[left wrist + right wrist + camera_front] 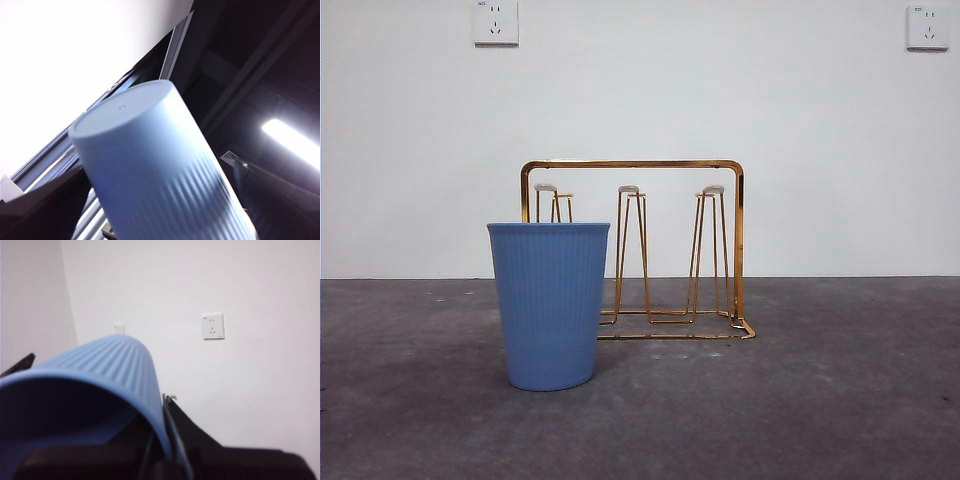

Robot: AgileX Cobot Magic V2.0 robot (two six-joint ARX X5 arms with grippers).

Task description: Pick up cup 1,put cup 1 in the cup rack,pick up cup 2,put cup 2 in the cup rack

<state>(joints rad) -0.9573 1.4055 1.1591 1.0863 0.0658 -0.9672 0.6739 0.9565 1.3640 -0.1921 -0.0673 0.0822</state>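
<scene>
The gold wire cup rack (pixel 736 240) stands on the table, with bare white-tipped prongs. A blue ribbed cup (pixel 550 300) stands upright in front of the rack's left end. No arm shows in the front view. In the left wrist view my left gripper (pixel 165 222) is shut on a pale blue ribbed cup (pixel 150 165), its closed bottom in view. In the right wrist view my right gripper (pixel 162 419) is shut on a blue ribbed cup (pixel 115 370), whose open mouth faces the camera, one jaw against its rim.
Dark grey table (pixel 820 400) in front of a white wall with two sockets (pixel 495 22). The right wrist view faces the wall and a socket (pixel 213 326). The left wrist view faces dark ceiling beams and a strip light (pixel 292 137).
</scene>
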